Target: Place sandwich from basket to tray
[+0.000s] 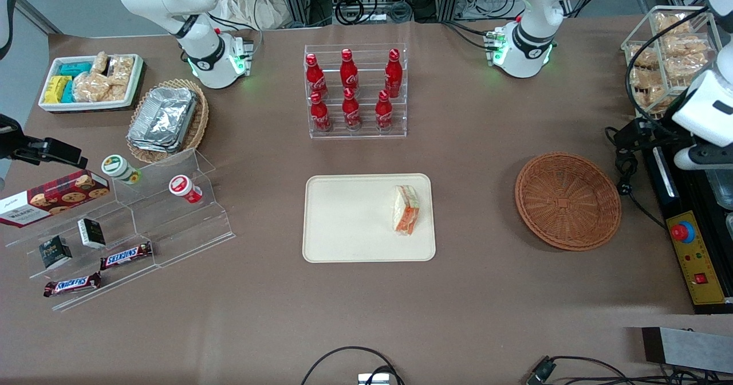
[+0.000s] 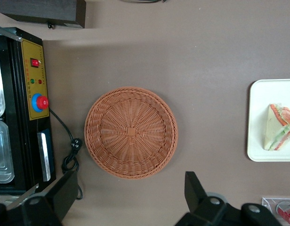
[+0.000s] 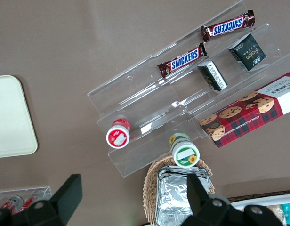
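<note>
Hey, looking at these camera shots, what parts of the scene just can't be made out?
- Sandwich on the tray: in the left wrist view the frame edge cuts off part of both.
- Gripper, open above the table beside the basket: the front view's edge crops the working arm, so it is only partly visible there.
- Sandwich filling: only orange and green edges show; too small to identify.

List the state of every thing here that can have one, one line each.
sandwich: wrapped, lying on the tray near its basket-side edge.
basket: upright, empty.
tray: flat on the table, holding only the sandwich.
gripper: open, empty, above the table beside the basket.
cola bottles: six, upright, capped, in the clear rack.
foil trays: stacked in the tan wicker basket.
</note>
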Robot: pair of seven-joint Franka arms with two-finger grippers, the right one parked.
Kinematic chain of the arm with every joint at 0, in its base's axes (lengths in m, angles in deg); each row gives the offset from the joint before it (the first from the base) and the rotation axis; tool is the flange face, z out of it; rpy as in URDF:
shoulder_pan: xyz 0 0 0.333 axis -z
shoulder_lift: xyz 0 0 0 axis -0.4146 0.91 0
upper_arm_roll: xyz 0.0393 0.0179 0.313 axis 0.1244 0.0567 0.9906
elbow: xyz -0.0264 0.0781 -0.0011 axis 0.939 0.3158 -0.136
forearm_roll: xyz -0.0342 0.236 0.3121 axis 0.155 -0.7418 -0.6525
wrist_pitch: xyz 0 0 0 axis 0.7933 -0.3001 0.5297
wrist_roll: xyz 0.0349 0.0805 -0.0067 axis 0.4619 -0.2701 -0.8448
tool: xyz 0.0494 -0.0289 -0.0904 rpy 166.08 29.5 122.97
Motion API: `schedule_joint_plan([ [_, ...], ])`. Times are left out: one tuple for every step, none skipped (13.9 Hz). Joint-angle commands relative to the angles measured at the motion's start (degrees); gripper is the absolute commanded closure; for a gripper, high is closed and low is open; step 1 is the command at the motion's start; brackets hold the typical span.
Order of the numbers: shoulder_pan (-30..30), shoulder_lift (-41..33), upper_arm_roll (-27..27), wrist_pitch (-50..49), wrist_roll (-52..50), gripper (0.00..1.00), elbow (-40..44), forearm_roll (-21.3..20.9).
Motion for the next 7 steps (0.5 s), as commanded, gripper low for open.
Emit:
schedule_joint_plan([
  [0.11, -2.15, 0.26, -1.66, 1.40, 0.00, -1.67, 0.96],
  [0.20, -2.77, 0.26, -2.72, 2.28, 0.00, -1.67, 1.13],
  [0.20, -3.12, 0.44, -3.77, 2.98, 0.00, -1.50, 1.04],
  [0.63, -3.56, 1.83, -4.48, 4.21, 0.00, -1.41, 1.13],
  [1.33, -4.00, 3.32, -4.92, 5.26, 0.00, -1.32, 1.31],
  [2.47, -4.18, 4.21, -5.71, 5.71, 0.00, -1.06, 1.13],
  [3.09, -4.18, 4.74, -6.32, 5.71, 0.00, -0.80, 1.22],
])
